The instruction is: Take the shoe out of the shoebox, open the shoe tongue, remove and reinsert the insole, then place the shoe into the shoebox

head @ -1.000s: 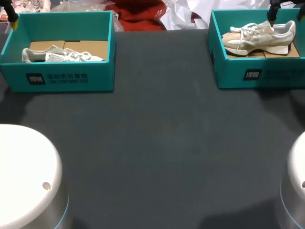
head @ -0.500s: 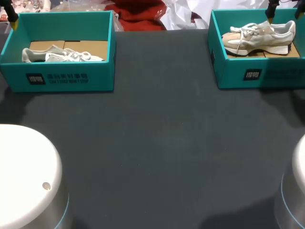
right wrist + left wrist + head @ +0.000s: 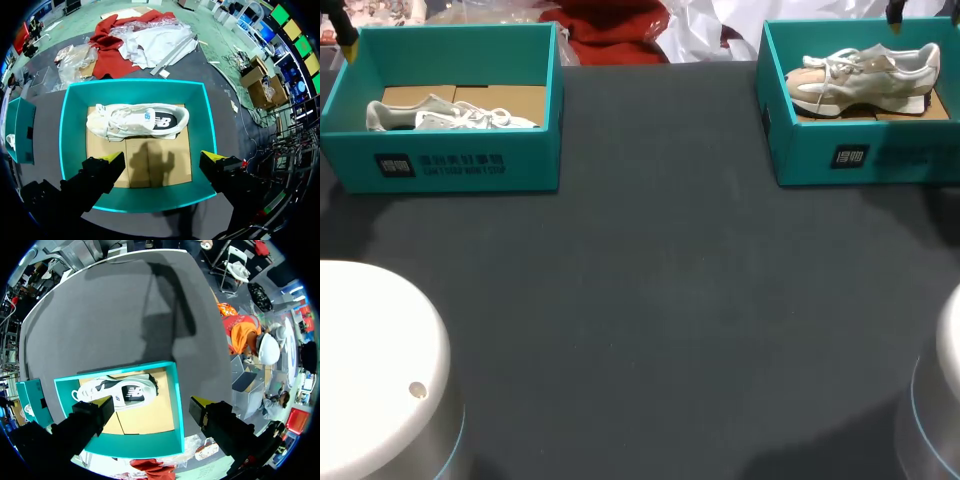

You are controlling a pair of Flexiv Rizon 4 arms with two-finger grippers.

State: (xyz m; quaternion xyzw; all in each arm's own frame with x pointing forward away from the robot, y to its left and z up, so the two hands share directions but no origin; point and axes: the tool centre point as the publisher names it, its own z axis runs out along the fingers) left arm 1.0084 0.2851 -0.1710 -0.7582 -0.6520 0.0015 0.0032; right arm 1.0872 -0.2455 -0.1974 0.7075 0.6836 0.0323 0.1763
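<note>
Two teal shoeboxes stand at the table's far edge. The left box point(image 3: 470, 165) holds a pale shoe point(image 3: 450, 116) on its sole. In the right box point(image 3: 880, 155) a white and beige shoe point(image 3: 860, 80) lies on brown cardboard. My left gripper point(image 3: 152, 405) hangs open high above the left box point(image 3: 178, 405) and its shoe point(image 3: 117, 390). My right gripper point(image 3: 164, 157) is open too, well above the right box point(image 3: 72, 130), with the shoe point(image 3: 137, 120) ahead of its fingers. In the head view only one yellow fingertip point(image 3: 897, 12) of it shows.
The dark table point(image 3: 660, 300) stretches between the boxes and my arm bases, white and rounded, at the front left point(image 3: 380, 370) and front right point(image 3: 940, 400). The other teal box point(image 3: 27, 390) shows beside my left gripper.
My right gripper's yellow tips have drifted toward the head view's top edge, so only one still shows. The left arm, boxes and shoes have not moved.
</note>
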